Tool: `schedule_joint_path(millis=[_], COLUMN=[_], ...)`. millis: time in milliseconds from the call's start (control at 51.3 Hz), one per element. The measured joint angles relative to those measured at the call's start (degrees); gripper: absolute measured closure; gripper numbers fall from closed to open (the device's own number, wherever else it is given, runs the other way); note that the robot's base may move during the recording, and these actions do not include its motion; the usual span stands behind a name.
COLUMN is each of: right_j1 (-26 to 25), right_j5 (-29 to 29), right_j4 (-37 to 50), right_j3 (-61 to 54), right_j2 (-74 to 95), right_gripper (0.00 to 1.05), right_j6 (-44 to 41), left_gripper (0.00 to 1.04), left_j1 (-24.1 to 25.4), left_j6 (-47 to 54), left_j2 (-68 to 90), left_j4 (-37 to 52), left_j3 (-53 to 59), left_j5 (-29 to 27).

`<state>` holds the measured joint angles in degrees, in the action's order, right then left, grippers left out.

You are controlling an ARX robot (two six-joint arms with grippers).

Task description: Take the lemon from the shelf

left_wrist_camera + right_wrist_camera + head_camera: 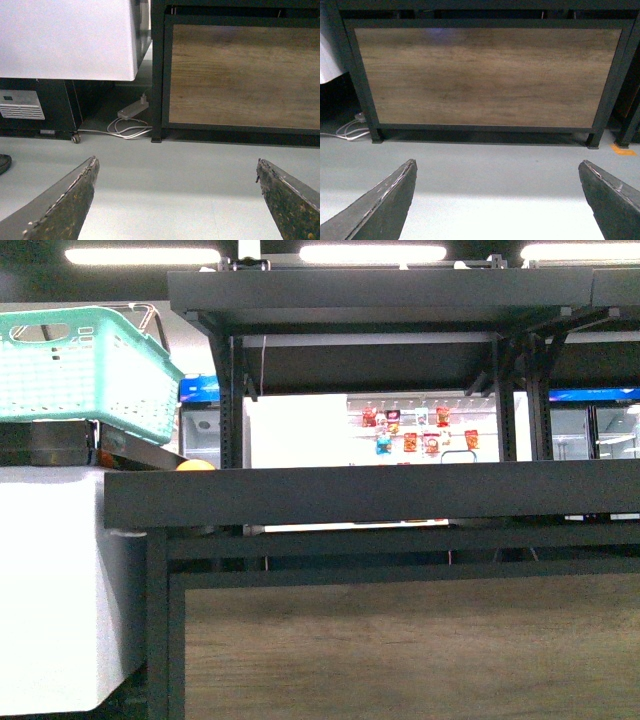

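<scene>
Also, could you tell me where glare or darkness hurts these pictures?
Front view: the ceiling lights and white cabinet blow out, the shelf reads near-black. Left wrist view: the cabinet side glares. Right wrist view: the floor washes out near the camera.

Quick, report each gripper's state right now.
Left gripper: open, holding nothing.
Right gripper: open, holding nothing.

- The large black metal shelf (370, 490) stands upright on a grey floor and fills most of the front view.
- Its thick dark middle board (420, 502) lies level, with a top board (380, 285) above it.
- Perforated black uprights (232, 400) join the two boards.
- A brown wood-grain panel (400, 650) in a black frame closes the lower part.
</scene>
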<state>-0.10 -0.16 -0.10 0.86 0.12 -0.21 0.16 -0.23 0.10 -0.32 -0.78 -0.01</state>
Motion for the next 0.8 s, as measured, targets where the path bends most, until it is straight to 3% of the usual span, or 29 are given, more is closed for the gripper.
schedule_joint_path(millis=[799], right_j1=[0.0], right_j5=[0.0], right_j4=[0.0], right_j3=[0.0], right_j2=[0.0], right_gripper=[0.07], right_j6=[0.0], left_gripper=[0.08], left_j1=[0.0], left_j6=[0.0], left_j2=[0.0], left_j4=[0.0], left_j3=[0.0], left_j5=[0.0])
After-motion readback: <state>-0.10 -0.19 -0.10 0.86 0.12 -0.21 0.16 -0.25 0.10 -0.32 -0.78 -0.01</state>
